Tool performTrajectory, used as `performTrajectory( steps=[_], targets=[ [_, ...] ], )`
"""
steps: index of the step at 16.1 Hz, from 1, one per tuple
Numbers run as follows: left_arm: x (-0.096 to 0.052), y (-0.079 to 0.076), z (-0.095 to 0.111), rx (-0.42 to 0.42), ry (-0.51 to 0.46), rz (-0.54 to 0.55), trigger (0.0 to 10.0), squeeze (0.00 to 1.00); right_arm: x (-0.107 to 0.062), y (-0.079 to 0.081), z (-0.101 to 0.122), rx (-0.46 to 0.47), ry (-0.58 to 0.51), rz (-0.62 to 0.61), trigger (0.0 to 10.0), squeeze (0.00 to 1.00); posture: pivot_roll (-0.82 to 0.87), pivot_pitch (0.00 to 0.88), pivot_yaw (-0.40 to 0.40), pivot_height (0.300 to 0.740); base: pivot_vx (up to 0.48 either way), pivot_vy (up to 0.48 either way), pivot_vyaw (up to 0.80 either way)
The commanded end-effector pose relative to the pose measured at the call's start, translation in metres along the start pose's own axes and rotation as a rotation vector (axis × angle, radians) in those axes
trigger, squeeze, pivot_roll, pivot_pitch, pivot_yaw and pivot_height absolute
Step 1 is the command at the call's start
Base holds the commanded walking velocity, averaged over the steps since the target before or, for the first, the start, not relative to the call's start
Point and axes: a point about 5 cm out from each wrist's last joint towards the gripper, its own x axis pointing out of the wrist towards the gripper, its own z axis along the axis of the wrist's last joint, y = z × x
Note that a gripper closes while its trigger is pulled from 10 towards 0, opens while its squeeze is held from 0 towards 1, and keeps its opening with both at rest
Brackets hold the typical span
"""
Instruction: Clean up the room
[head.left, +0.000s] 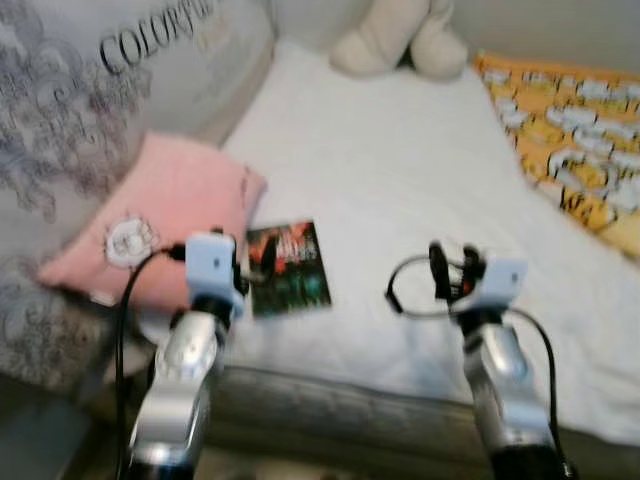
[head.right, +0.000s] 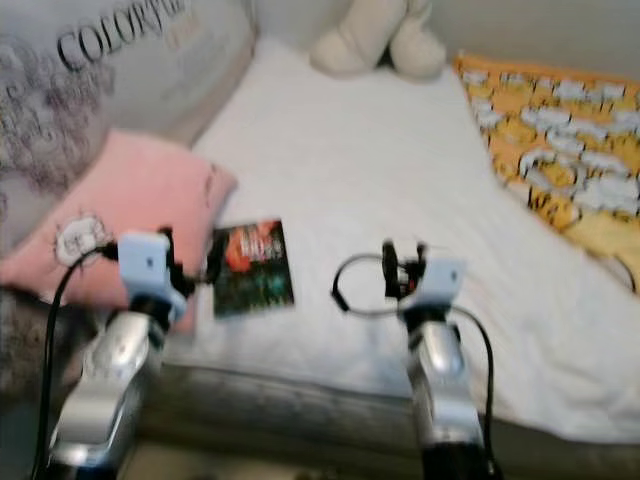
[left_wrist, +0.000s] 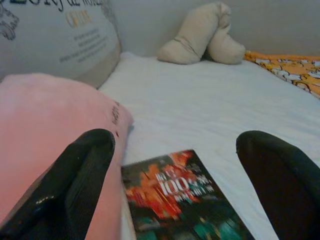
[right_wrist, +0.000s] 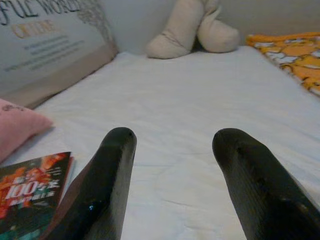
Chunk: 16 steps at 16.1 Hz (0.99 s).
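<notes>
I am looking down over the near edge of a bed (head.left: 400, 180) covered in a white sheet, and the head views are slightly blurred. Both of my silver arms reach forward over that edge. My left gripper (left_wrist: 175, 185) hovers low over the bed's near left corner with its two black fingers (left_wrist: 80, 175) spread wide apart, holding nothing. Just ahead of it, seen between those fingers from the wrist, a book (head.left: 288, 268) lies flat on the sheet, its dark cover marked with orange-red and teal patches and the white number 100. The book's left edge sits just beside a pink cushion (head.left: 150, 220), which rests at the bed's left side and carries a small pale emblem near its front corner. My right gripper (right_wrist: 175, 150) hangs over bare white sheet near the middle of the bed's front, well to the right of the book, its fingers (right_wrist: 110, 165) also parted and empty. Behind the pink cushion, a large grey pillow (head.left: 110, 80) with dark printed lettering leans along the left side. An orange patterned blanket (head.left: 570, 130) lies along the far right of the bed. At the far end, a cream plush toy (head.left: 400, 40) rests against the wall.
</notes>
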Motion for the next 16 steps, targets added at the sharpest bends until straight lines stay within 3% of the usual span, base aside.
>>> performTrajectory(
  steps=[1, 4, 8, 16],
  targets=[
    [-0.001, -0.005, 0.004, -0.013, -0.025, -0.034, 10.0, 0.00, 0.004, 0.000, 0.004, -0.012, -0.015, 0.001, 10.0, 0.00, -0.01, 0.000, -0.011, 0.740, 0.000, -0.450, 0.00],
    [-0.003, -0.006, 0.000, -0.014, -0.016, -0.038, 10.0, 0.00, 0.006, -0.002, 0.003, -0.034, -0.002, -0.014, 10.0, 0.00, -0.01, 0.000, -0.008, 0.740, 0.000, -0.450, 0.00],
    [-0.003, 0.009, -0.013, -0.088, 0.048, 0.046, 10.0, 0.00, -0.002, 0.007, 0.004, -0.046, -0.039, 0.026, 10.0, 0.00, -0.02, 0.000, 0.003, 0.740, 0.000, -0.447, 0.00],
    [0.002, 0.010, -0.014, -0.072, 0.055, 0.029, 10.0, 0.00, -0.004, 0.009, 0.000, -0.084, -0.013, 0.052, 10.0, 0.00, -0.02, 0.000, -0.007, 0.740, 0.000, -0.436, 0.00]
  ],
)
